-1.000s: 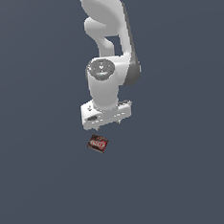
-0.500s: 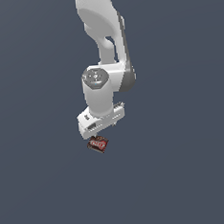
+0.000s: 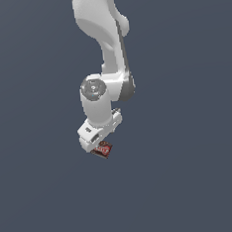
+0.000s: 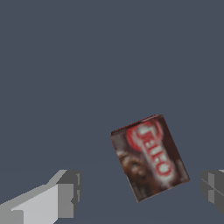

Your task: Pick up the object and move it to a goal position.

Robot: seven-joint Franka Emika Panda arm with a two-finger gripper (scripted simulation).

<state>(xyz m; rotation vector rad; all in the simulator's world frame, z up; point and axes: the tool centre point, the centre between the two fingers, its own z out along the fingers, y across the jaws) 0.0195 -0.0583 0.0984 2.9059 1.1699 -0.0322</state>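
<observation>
Hanging well above the box, the gripper has its fingers spread wide, both higher than the box and neither touching it. The box lies flat on the plain grey floor, label up, turned at a slant to the line between the fingers. If the gripper closes from this pose, the fingers would meet only air above the box instead of clamping it squarely.
</observation>
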